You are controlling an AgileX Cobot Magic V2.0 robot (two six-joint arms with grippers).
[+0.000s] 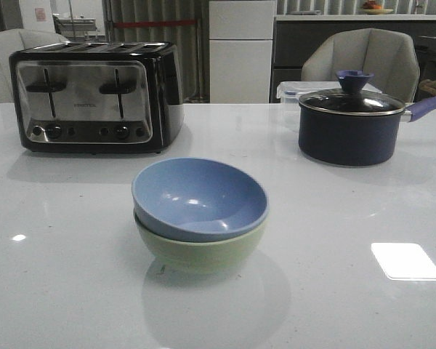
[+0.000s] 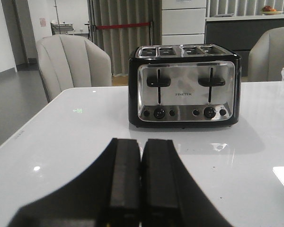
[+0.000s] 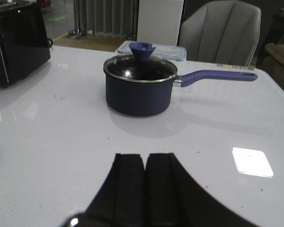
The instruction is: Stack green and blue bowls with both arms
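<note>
Front view: the blue bowl [image 1: 200, 198] sits nested in the green bowl [image 1: 200, 251] at the middle of the white surface [image 1: 65, 291]; toaster [image 1: 94, 96] at 10 o'clock, saucepan [image 1: 352, 123] at 2 o'clock.

Left wrist view: the left pincer [image 2: 141, 182] is clenched, grasping nothing, toaster beyond.

Right wrist view: the right pincer [image 3: 145, 189] is clenched and empty, saucepan beyond.

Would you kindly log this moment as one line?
stack: dusty blue matte bowl nested in sage green bowl | left claw shut | right claw shut
</note>
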